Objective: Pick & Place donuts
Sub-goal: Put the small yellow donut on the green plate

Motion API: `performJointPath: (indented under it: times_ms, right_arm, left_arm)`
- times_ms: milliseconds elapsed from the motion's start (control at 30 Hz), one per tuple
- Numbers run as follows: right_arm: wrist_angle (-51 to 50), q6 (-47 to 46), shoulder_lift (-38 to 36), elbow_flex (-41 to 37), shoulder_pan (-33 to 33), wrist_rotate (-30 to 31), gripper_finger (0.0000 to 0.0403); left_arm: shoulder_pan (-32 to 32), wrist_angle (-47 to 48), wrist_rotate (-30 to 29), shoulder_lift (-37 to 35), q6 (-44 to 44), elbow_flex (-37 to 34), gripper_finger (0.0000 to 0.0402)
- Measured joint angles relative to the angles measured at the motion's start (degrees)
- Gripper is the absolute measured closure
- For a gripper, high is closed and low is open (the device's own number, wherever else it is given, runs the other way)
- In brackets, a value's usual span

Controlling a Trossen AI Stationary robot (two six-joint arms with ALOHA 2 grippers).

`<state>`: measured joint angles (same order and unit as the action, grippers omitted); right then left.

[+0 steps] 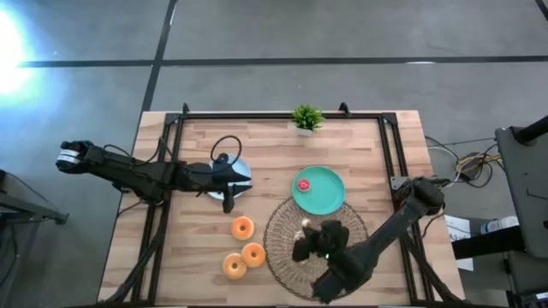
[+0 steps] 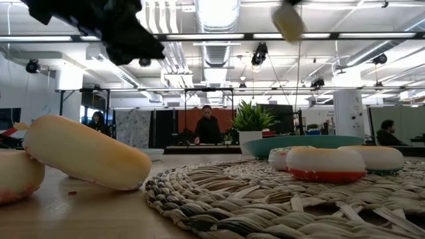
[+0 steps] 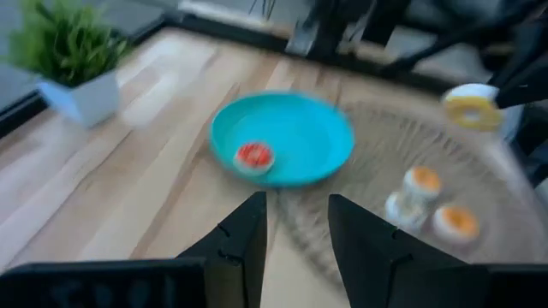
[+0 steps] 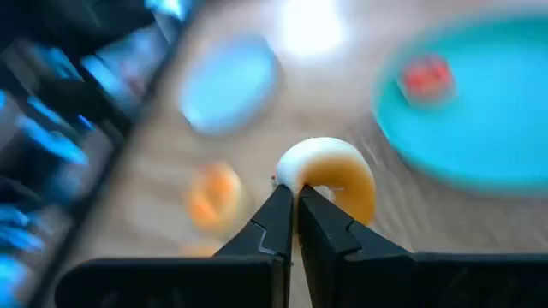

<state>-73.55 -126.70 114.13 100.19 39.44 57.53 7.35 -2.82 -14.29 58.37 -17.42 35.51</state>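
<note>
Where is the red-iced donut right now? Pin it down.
In the high view the red-iced donut lies on the teal plate, toward its left edge, right of table centre, just above the woven mat and below the potted plant.

No legible text, label, brand, number or sign anywhere in these views.

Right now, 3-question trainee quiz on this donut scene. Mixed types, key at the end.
1. True or false: the green plate is empty.
2. What does the right tool hold? A) pink donut B) yellow-iced donut C) plant
3. How many orange donuts lie on bare wood left of the woven mat?

Key: 1 false, a pink donut sits on it. 2 B. 3 three.
</note>
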Motion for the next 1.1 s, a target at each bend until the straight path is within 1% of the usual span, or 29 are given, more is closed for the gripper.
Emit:
performJointPath:
  times_ms: [133,200,267,367,433,533,633,700,767,867,967,1100]
  right_arm:
    - [0.08,2.47,-4.67,-0.25,-4.10,9.91,0.0394]
    - [0.88,5.36,-6.71,-0.28,-6.23,13.42,0.0394]
    - [1.81,8.64,-8.77,-0.28,-8.34,15.24,0.0394]
    - [5.79,15.14,-10.73,-0.25,-11.77,15.85,0.0394]
    - [9.18,19.55,-11.10,-0.25,-13.63,15.81,0.0394]
    - [14.66,23.87,-11.49,-0.28,-15.57,15.68,0.0394]
    - [18.99,26.35,-11.74,-0.28,-16.99,15.68,0.0394]
    - [20.19,27.08,-11.74,-0.28,-17.62,15.66,0.0394]
    - [20.47,26.31,-11.74,-0.28,-17.85,15.65,0.0394]
    - [20.58,23.51,-11.76,-0.28,-17.68,15.64,0.0394]
    - [21.21,22.56,-11.76,-0.28,-17.73,15.57,0.0394]
    - [21.83,22.54,-11.78,-0.28,-17.82,15.60,0.0394]
  left_arm:
    - [0.02,-7.50,1.76,0.00,-2.31,0.00,0.0301]
    - [0.01,-11.71,3.20,0.03,-3.20,0.01,0.0301]
    - [0.02,-15.66,3.84,0.33,-3.31,0.05,0.0301]
    - [-0.04,-19.27,3.90,0.95,-2.78,0.73,0.0300]
    - [-0.07,-20.13,3.17,1.60,-0.49,1.61,0.0295]
    - [-0.07,-19.69,1.13,3.00,3.65,2.80,0.0280]
    - [-0.11,-21.32,-0.03,5.19,10.34,4.59,0.0260]
    - [-0.06,-22.71,-3.23,7.11,15.07,5.95,0.0250]
    - [-0.07,-23.11,-5.29,9.23,17.19,7.22,0.0242]
    - [-0.13,-23.57,-5.50,12.66,19.55,10.10,0.0237]
    - [-0.11,-23.63,-5.91,16.30,22.82,13.09,0.0236]
    - [-0.13,-23.42,-6.14,20.14,24.93,16.53,0.0236]
